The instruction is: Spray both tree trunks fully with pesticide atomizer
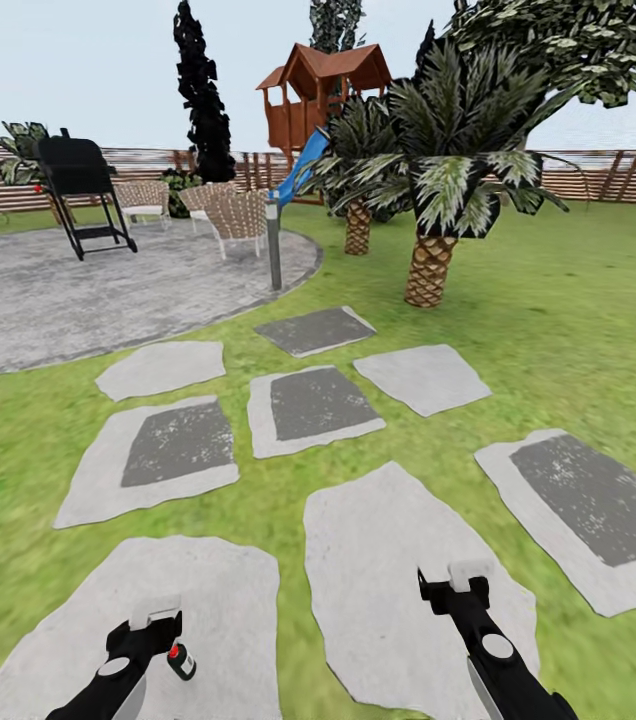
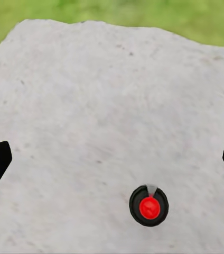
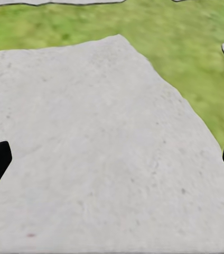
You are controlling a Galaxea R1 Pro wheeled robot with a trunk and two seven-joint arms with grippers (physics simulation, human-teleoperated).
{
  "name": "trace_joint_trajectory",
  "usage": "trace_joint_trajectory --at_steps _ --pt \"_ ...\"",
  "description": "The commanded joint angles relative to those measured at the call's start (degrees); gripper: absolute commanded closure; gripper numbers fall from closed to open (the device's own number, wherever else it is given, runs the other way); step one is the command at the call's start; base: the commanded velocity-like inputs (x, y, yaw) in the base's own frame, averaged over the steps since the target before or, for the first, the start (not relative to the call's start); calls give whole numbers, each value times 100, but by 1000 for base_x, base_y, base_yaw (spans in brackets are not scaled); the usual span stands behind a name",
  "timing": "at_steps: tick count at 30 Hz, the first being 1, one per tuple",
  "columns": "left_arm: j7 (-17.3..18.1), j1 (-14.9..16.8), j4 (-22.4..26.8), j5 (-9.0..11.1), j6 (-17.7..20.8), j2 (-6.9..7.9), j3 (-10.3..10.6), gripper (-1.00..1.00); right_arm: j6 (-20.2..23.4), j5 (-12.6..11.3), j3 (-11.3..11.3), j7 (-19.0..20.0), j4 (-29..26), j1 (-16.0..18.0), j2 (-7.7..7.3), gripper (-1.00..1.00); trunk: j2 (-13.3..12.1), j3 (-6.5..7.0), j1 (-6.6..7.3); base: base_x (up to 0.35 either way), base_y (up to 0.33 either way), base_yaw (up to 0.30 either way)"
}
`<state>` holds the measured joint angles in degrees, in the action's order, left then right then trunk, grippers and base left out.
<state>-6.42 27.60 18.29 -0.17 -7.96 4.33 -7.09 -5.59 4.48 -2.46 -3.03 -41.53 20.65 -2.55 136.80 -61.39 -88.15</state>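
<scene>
The atomizer [image 1: 180,661], a small dark bottle with a red cap, is seen standing upright on a pale stepping stone [image 1: 208,600] just beside the left hand [image 1: 154,612]. From the left wrist its red top [image 2: 149,206] is viewed between widely parted fingers, nothing grasped. The right hand [image 1: 470,575] is held released over the neighbouring stone [image 3: 91,159]. Lawn [image 1: 578,330], palms [image 1: 433,200] and a slat fence [image 1: 608,175] are shown beyond.
</scene>
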Motion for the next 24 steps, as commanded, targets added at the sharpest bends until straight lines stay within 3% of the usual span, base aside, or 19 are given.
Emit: trace_joint_trajectory --at_steps 1,10,16,24 --pt "0 0 0 0 -8 -1 1 -100 0 0 0 -2 -2 0 0 -100 42 -28 -22 0 0 -13" --pt "-2 0 -1 -3 -28 2 10 -100 1 0 0 -4 -4 0 0 -100 403 -271 -220 0 0 -5" --pt "0 -7 -1 -9 -38 13 14 -100 -3 0 0 2 -4 0 0 -100 643 -427 -352 0 0 -135" --pt "0 -2 -1 -9 -39 23 6 -100 -3 -1 -7 -4 -4 0 0 -100 654 -632 -373 0 0 -94"
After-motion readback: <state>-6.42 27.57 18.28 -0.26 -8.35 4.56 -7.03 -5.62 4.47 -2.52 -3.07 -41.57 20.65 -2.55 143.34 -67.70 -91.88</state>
